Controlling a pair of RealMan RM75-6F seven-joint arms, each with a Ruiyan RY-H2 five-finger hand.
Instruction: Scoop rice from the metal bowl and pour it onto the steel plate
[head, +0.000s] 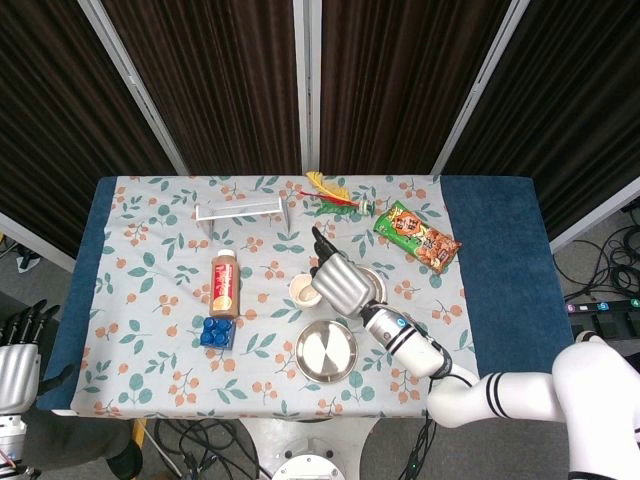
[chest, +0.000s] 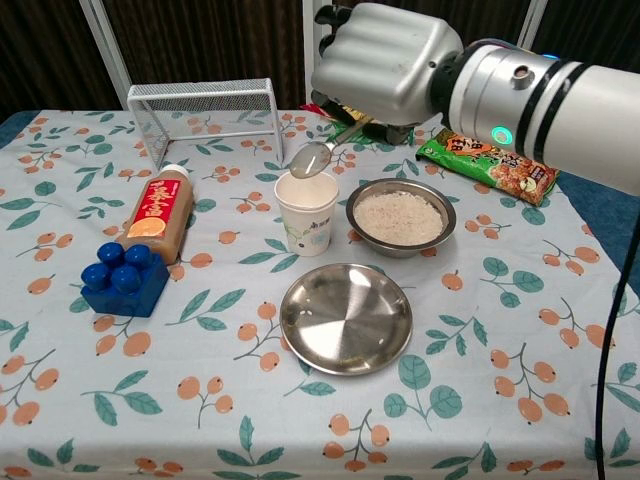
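Metal bowl (chest: 400, 217): sitting upright on the desk's floral cloth, holding a level bed of white rice (chest: 399, 215).
Steel plate (chest: 346, 318): lying flat just in front of the bowl, shiny, carrying only a few stray grains.
Spoon (chest: 313, 159): hanging tilted, its bowl hovering over the paper cup beside the metal bowl.

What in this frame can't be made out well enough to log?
- Metal bowl, head view: largely hidden under the right hand.
- Spoon, chest view: its handle disappears under the right hand, so the hold on it is unseen.
- Left hand, head view: cut off by the left edge; fingers visibly open.
- Paper cup: pale beige inside in the head view, but what it is stays unclear.
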